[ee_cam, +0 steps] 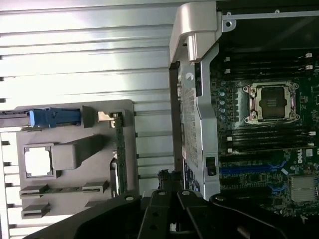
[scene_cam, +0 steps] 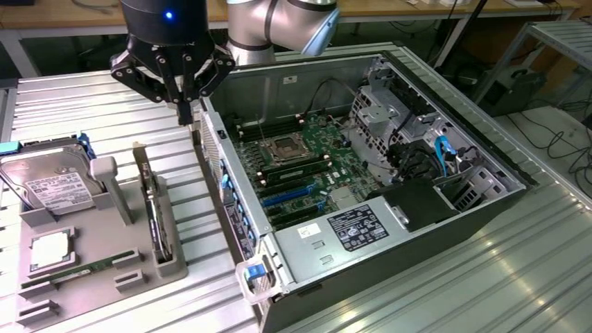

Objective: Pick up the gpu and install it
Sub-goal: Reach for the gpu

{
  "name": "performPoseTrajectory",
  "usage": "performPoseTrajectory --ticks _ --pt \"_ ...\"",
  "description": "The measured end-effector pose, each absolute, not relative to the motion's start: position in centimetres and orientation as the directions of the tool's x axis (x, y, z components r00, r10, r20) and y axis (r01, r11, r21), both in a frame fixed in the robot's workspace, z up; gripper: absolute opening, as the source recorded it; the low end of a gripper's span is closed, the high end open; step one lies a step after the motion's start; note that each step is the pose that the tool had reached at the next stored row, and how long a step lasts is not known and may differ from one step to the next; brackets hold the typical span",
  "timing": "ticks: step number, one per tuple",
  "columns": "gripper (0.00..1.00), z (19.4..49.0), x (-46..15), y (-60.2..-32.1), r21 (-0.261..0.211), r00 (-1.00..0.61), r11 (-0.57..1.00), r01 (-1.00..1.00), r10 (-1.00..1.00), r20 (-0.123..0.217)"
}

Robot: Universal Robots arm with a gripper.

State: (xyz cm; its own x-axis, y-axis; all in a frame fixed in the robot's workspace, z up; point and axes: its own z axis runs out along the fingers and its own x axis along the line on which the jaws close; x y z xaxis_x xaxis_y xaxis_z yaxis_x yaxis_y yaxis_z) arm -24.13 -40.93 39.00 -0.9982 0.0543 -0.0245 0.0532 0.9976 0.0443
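Two white labels, hard drive (scene_cam: 54, 186) and power supply (scene_cam: 356, 226), are showing illegible print. The empty hand (scene_cam: 188, 111) is hovering shut near the gpu (scene_cam: 151, 205).

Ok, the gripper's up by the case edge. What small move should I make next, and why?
Probably shift the gripper toward the exterior view's left, over the gpu. It hangs shut and empty near the computer case wall, while the gpu stands on edge in the grey tray, untouched.

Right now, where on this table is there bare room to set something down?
Bare ribbed table at the exterior view's right of the computer case, and past the parts tray's far end. Crowded: the narrow strip between tray and case, below the gripper.
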Motion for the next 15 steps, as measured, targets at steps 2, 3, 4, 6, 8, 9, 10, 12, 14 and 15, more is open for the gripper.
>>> performPoseTrajectory --ticks 2,3,4,6,8,9,10,12,14,15 --pt "0.11 39.0 -24.4 -41.0 0.044 -0.999 0.998 0.043 0.044 -0.024" --pt "0.11 39.0 -24.5 -41.0 0.044 -0.999 0.998 0.039 0.040 -0.024" --pt "0.11 39.0 -24.7 -41.0 0.044 -0.999 0.998 0.035 0.037 -0.024" --pt "0.11 39.0 -25.1 -41.0 0.044 -0.999 0.999 0.030 0.031 -0.024" --pt "0.11 38.9 -25.5 -41.0 0.044 -0.999 0.999 0.028 0.029 -0.025" --pt "0.11 38.9 -25.7 -41.0 0.044 -0.999 0.999 0.026 0.027 -0.025" --pt "0.11 38.9 -26.0 -41.0 0.044 -0.999 0.999 0.024 0.026 -0.025" --pt "0.11 38.9 -26.4 -41.0 0.044 -0.999 0.999 0.021 0.022 -0.025" --pt "0.11 38.9 -26.8 -41.1 0.044 -1.000 0.999 0.017 0.018 -0.025" --pt "0.11 38.9 -27.0 -41.1 0.044 -1.000 0.999 0.016 0.017 -0.025"
